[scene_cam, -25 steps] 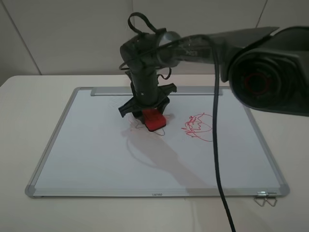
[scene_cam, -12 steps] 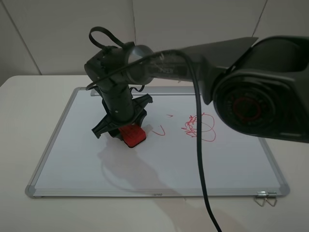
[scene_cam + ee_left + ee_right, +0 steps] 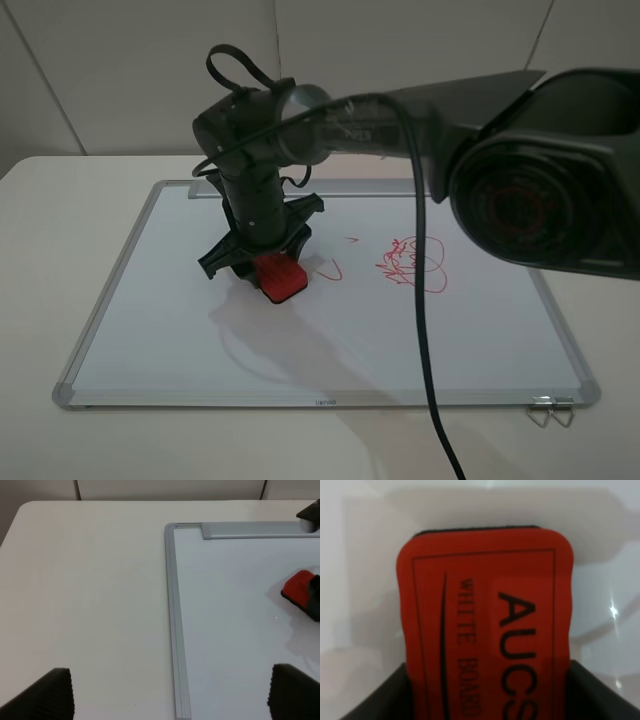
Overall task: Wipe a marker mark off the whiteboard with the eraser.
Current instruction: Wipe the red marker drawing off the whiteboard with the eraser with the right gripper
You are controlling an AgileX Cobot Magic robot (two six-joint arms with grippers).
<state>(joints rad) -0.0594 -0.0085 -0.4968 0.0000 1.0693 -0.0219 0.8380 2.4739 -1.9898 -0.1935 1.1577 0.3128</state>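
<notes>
Now the right end effector (image 3: 262, 262), clenched on the eraser (image 3: 279, 277) resting on the whiteboard (image 3: 150, 330), has the marker mark (image 3: 333, 273) just beside it toward the rounder scribble (image 3: 412, 263), while the left end effector (image 3: 172, 692) hovers released, well apart.

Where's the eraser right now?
Exterior high view: the eraser is on the whiteboard, left of centre, held by the right hand, just left of the marker mark.
</notes>
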